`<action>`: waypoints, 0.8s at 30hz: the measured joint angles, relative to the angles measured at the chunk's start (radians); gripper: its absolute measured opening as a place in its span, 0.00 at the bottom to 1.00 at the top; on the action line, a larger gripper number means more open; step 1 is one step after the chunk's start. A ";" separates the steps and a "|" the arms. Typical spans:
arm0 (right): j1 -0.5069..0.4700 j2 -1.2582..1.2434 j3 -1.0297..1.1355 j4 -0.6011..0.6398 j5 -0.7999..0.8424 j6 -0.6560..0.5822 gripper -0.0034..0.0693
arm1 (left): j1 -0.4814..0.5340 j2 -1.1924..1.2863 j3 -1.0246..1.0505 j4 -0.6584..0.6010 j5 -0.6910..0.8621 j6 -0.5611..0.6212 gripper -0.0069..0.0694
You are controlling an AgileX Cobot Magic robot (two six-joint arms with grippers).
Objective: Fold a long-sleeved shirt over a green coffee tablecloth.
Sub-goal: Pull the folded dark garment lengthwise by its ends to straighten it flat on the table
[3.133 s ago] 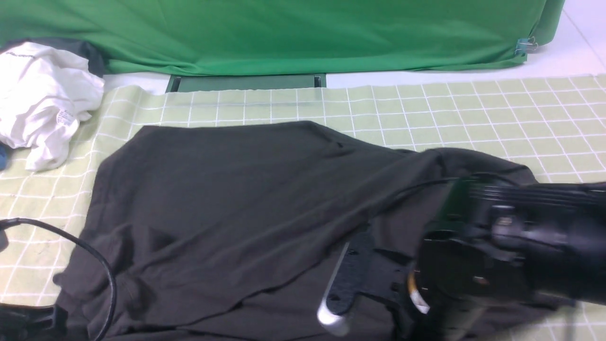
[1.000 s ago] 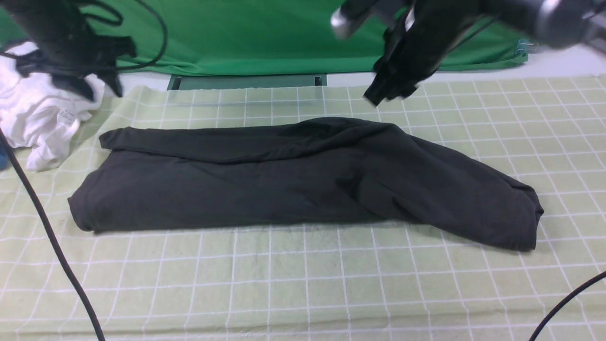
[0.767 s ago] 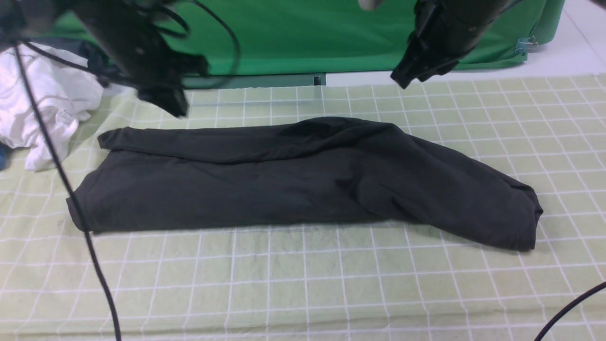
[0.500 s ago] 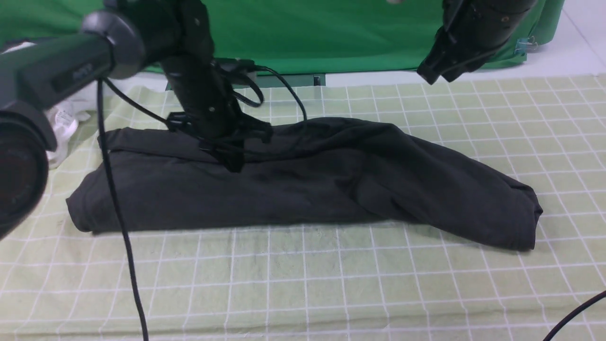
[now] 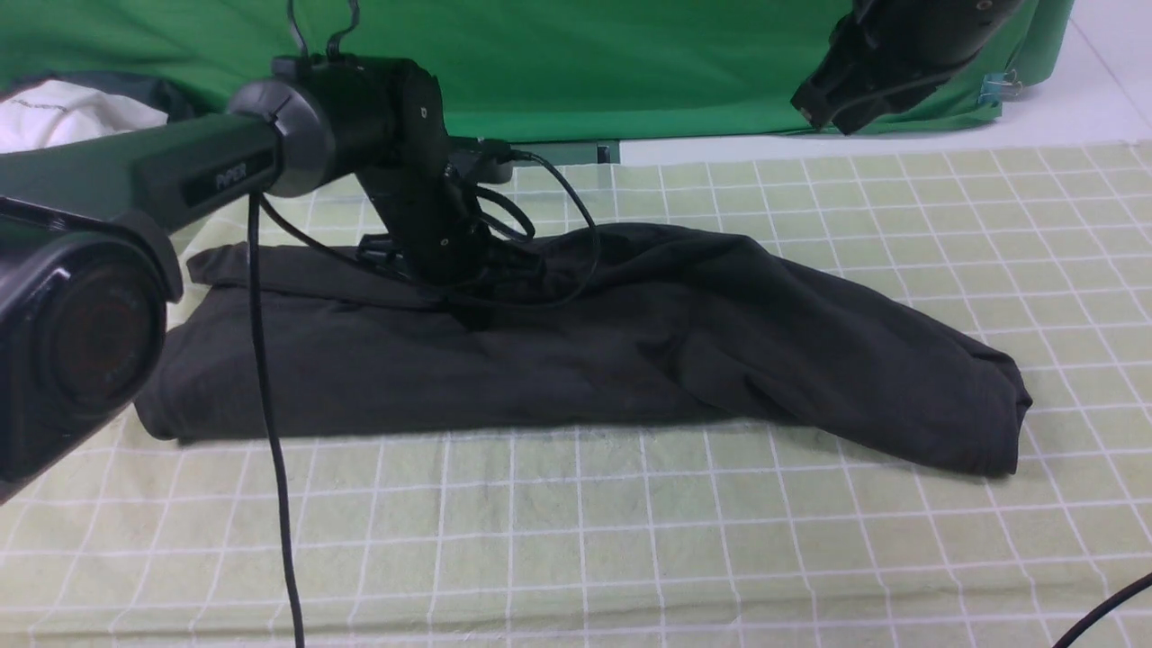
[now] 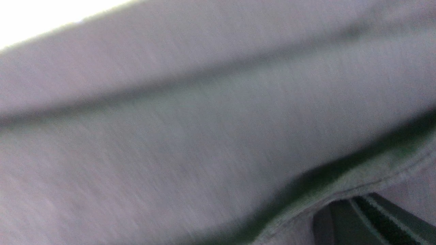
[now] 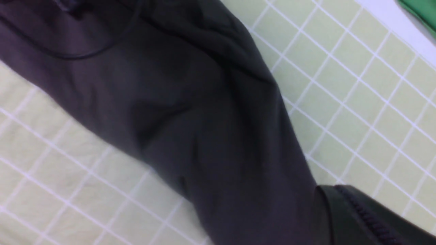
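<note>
The long-sleeved shirt (image 5: 630,360) is black and lies folded into a long band across the green coffee tablecloth (image 5: 630,540), a pale-green cloth with white grid lines. My left gripper (image 5: 470,310) is shut, and its tip presses down on the shirt's far folded edge, left of middle. In the left wrist view the shirt fabric (image 6: 170,136) fills the frame, with a hem line right at the shut left gripper (image 6: 354,217). My right gripper (image 5: 814,106) hangs shut and empty, high at the far right. The right wrist view looks down on the shirt (image 7: 204,119), with the right gripper (image 7: 340,211) well above it.
A crumpled white garment (image 5: 63,112) lies at the far left behind my left arm. Bright green fabric (image 5: 630,63) hangs along the back. A black cable (image 5: 270,450) drops from the left arm across the near left. Another cable (image 5: 1107,612) crosses the near right corner.
My left arm swung in from the far left and came down onto the shirt's far fold. Both grippers closed. The right gripper rose and drifted right. The shirt was folded into a narrower band.
</note>
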 joint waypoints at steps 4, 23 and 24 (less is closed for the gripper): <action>0.000 -0.016 0.000 0.042 0.001 0.000 0.05 | 0.000 0.009 -0.003 0.078 -0.131 -0.063 0.10; 0.000 -0.061 0.125 0.045 0.008 0.000 0.05 | 0.075 -0.136 -0.173 0.049 0.181 0.017 0.11; 0.000 -0.062 0.127 0.045 0.008 0.000 0.05 | 0.075 -0.165 -0.143 0.021 0.178 0.044 0.11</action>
